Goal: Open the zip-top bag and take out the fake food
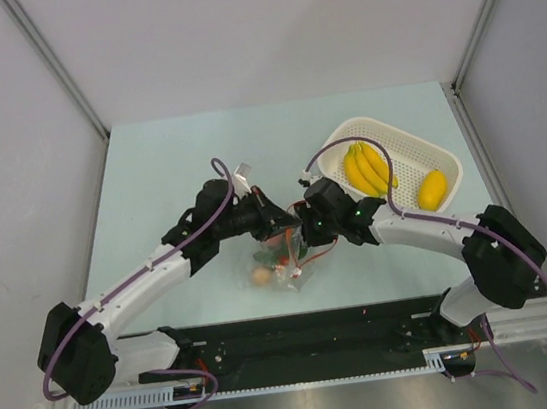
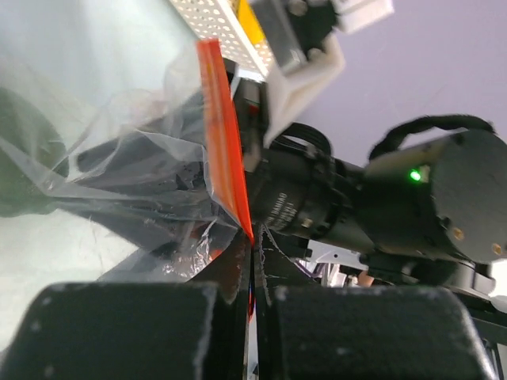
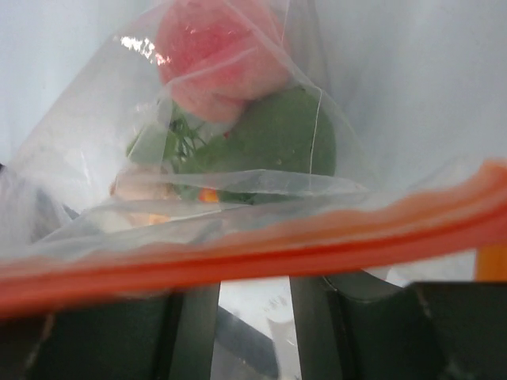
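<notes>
Left wrist view: my left fingers [image 2: 253, 265] pinch the red zip strip [image 2: 223, 150] of the crinkly clear plastic bag [image 2: 119, 182], whether my right fingers [image 3: 252, 305] grip I cannot tell; I judge the mouth needs pulling apart next.

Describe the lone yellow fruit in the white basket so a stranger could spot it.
Find the white perforated basket on the right side of the pale table. Two yellow things lie inside it. The fruit is the short plump oval at its right end, not the long curved banana bunch to its left.
</notes>
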### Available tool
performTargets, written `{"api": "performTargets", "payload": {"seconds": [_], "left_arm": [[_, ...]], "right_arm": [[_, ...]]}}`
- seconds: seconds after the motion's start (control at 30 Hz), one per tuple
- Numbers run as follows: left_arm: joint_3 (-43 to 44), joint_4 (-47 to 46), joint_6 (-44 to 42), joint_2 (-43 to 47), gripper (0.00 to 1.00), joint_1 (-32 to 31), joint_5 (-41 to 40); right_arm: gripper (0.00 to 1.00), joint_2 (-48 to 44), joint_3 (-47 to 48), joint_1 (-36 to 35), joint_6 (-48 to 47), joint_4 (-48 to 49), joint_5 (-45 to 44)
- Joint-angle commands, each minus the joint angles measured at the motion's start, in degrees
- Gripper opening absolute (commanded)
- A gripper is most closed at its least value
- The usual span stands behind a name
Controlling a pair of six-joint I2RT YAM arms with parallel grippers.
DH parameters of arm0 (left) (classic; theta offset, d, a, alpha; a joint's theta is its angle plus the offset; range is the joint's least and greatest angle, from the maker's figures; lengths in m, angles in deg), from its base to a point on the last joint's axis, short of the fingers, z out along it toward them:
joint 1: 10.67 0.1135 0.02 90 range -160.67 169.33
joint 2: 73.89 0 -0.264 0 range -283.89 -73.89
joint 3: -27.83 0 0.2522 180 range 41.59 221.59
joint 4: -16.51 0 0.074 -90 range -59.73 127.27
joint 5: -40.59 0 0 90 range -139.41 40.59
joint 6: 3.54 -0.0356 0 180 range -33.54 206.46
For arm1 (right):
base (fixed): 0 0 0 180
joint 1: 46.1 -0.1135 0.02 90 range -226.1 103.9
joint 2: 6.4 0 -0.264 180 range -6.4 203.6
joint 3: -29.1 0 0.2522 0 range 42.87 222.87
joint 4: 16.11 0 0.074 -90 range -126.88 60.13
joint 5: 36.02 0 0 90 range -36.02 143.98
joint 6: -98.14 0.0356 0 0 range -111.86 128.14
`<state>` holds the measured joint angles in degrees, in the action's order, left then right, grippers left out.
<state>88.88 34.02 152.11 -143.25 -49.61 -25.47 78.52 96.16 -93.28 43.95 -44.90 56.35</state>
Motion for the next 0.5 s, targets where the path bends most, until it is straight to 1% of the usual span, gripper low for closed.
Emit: {"api": "performTargets", "payload": {"seconds": [0.0,0.17,0.37,0.47], "left_arm": [[1.84,-6.03,1.33,-0.33,0.00,-0.52,3.12],[1.58,-7.35,1.76,-1.56,0.00,-0.52,3.83],[0.97,-7.88,2.29,-2.44,0.00,-0.96,3.57],[0.18,-8.32,3.08,-2.71,0.00,-1.40,3.48]], "right_arm": [[0.44,2.61,-1.52,2.61,0.48,7.99,4.64],[0.50,4.28,-3.38,3.85,1.54,12.48,7.03],[0.66,6.57,-4.16,3.94,1.19,13.44,9.22],[0.76,7.27,-4.78,3.76,1.45,14.50,10.28]]}}
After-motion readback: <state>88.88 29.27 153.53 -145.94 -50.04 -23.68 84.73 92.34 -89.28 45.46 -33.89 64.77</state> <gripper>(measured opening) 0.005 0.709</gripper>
